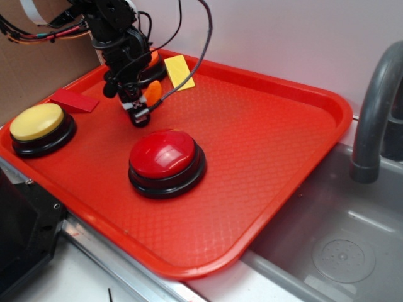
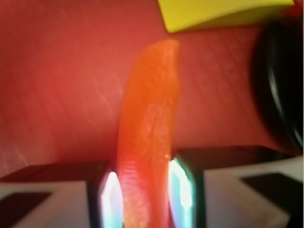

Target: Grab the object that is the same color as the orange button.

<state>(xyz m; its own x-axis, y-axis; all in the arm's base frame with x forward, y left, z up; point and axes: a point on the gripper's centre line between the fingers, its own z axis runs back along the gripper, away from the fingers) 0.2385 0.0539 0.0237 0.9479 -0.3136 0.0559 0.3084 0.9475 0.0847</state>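
Note:
The small orange crescent piece [image 2: 148, 123] stands between my two fingers in the wrist view, both pads pressed against its sides. In the exterior view it shows as an orange sliver [image 1: 153, 92] at my gripper [image 1: 140, 113], still resting on the red tray [image 1: 264, 126]. My gripper is shut on it. The orange button [image 1: 153, 58] sits at the tray's far edge, mostly hidden behind the arm; its black base shows at the right edge of the wrist view [image 2: 280, 80].
A large red button [image 1: 167, 160] stands mid-tray just in front of the gripper. A yellow button [image 1: 39, 126] is at the left. A flat red block [image 1: 74, 100] and a flat yellow rectangle [image 1: 178, 70] lie near the back. A sink and grey faucet [image 1: 374, 107] are at the right.

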